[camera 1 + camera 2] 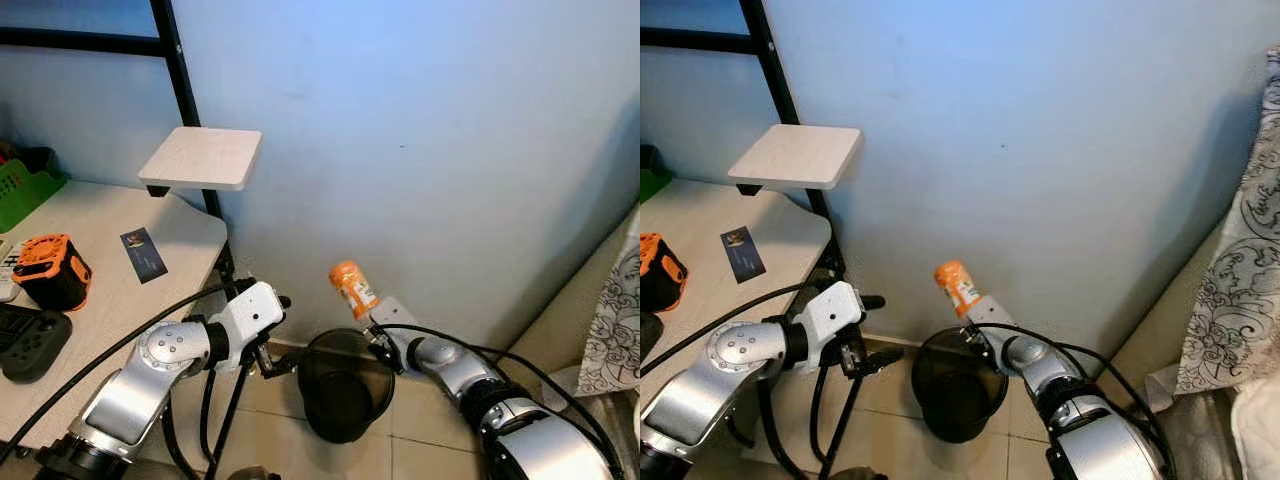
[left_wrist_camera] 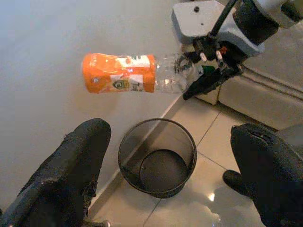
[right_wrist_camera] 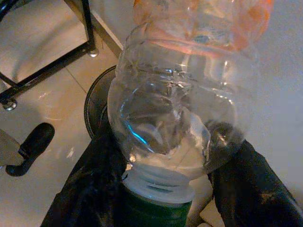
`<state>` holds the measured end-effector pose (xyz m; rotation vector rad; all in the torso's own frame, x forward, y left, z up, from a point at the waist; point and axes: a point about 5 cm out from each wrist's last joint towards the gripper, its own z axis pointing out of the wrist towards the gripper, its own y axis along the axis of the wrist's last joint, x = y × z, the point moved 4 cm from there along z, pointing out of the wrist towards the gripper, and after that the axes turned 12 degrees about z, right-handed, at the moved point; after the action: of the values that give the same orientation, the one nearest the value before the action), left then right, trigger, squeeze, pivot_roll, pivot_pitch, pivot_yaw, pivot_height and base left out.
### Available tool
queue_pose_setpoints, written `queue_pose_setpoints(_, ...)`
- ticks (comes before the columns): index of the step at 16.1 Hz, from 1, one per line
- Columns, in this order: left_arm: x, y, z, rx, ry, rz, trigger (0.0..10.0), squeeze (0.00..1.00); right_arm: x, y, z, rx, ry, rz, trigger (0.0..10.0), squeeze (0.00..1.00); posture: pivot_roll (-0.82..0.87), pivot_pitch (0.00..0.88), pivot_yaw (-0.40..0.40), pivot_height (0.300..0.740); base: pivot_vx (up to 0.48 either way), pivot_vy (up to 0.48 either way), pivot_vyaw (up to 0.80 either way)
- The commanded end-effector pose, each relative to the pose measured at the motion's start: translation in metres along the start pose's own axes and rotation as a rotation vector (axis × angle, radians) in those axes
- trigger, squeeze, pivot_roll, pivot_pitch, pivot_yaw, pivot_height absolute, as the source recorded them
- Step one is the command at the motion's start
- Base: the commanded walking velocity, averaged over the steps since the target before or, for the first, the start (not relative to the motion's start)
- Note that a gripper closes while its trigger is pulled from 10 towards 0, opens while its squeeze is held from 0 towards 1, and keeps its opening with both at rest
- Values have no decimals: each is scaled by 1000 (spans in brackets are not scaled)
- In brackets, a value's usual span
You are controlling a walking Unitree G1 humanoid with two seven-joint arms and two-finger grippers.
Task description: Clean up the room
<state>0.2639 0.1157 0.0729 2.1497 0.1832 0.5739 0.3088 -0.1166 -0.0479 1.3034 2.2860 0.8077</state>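
I have the right gripper [image 1: 374,312] pinching an empty plastic bottle [image 1: 352,288] by its neck end, with the orange-labelled body sticking up and away from the fingers toward the blue wall [image 1: 420,130]. The black mesh bin [image 1: 345,382] sits on the tiled floor just below and slightly ahead of that gripper, so I judge the carrying part done and only the drop left. The left gripper [image 2: 165,165] hangs spread wide and holds nothing, with the bin between and beyond its fingers [image 2: 80,161]. Off to that arm's outer side, the desk [image 1: 100,250] carries an orange-and-black device [image 1: 50,270], a card [image 1: 144,254] and a black controller [image 1: 30,342], which may be next.
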Motion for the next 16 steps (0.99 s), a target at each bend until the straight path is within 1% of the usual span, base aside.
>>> queue_pose_setpoints(1,1,-1,0,18,-6,26,10000,298,-4,13,0,-25,-27,-19,10000,0,1,0,2,740,0,0,0)
queue_pose_setpoints(2,1,-2,0,18,-7,28,10000,302,-4,14,0,-27,-32,-19,10000,165,2,0,1,740,0,0,0)
queue_pose_setpoints(3,1,-2,0,18,-8,28,10000,302,-3,15,1,-31,-33,-15,10000,1000,3,0,-1,740,0,0,0)
queue_pose_setpoints(9,3,-2,-2,20,4,25,10000,302,-1,16,1,-23,-35,-31,10000,1000,12,0,-8,740,0,0,0)
queue_pose_setpoints(13,4,-2,-3,20,8,27,10000,302,-2,12,1,-20,-37,-19,10000,1000,13,0,-4,740,0,0,0)
queue_pose_setpoints(14,5,-2,-3,21,9,28,10000,302,-2,10,1,-21,-37,-12,10000,1000,14,0,-2,740,0,0,0)
queue_pose_setpoints(15,5,-2,-4,23,13,28,10000,302,-3,9,1,-29,-39,14,10000,1000,15,0,-2,740,0,0,0)
queue_pose_setpoints(16,6,-2,-5,23,30,18,10000,302,-8,7,-1,-55,-48,74,10000,1000,14,0,1,740,0,0,0)
